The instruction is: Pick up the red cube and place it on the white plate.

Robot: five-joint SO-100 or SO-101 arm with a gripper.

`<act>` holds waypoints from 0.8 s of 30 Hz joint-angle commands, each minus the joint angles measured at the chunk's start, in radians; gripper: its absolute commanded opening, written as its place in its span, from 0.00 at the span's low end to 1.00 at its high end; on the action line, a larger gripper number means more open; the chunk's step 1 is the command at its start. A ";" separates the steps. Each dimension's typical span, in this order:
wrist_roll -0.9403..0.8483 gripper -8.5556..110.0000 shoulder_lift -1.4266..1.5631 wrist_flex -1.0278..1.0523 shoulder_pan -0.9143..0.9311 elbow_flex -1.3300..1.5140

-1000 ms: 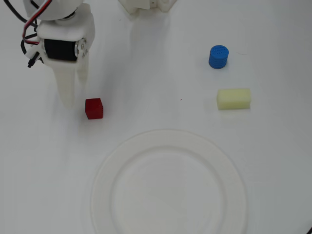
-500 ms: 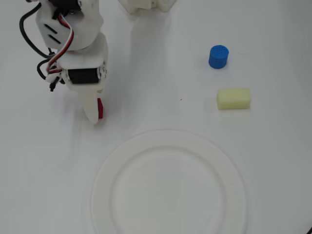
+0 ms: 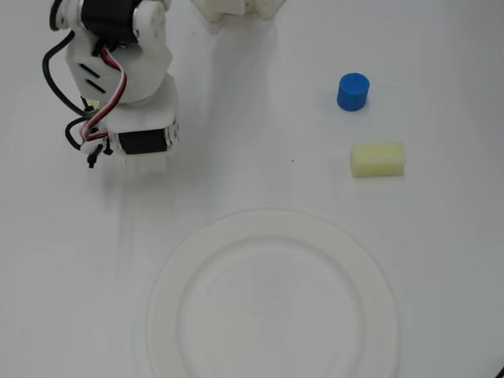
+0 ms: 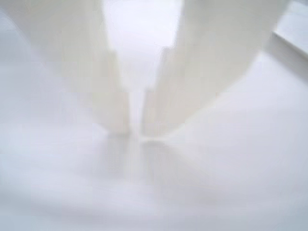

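Although the white plate (image 3: 272,224) lies bare, we see no red cube anywhere; maybe the arm (image 3: 126,71), up-left of the plate, hides it. The claw (image 4: 135,132) is nearly pressed together, pinching nothing. Everything remains.
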 commanded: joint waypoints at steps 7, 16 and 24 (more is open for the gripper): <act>-0.046 0.07 0.259 0.055 -0.018 0.026; 0.009 0.17 0.299 0.092 0.057 -0.021; -0.011 0.33 0.103 0.110 0.480 -0.348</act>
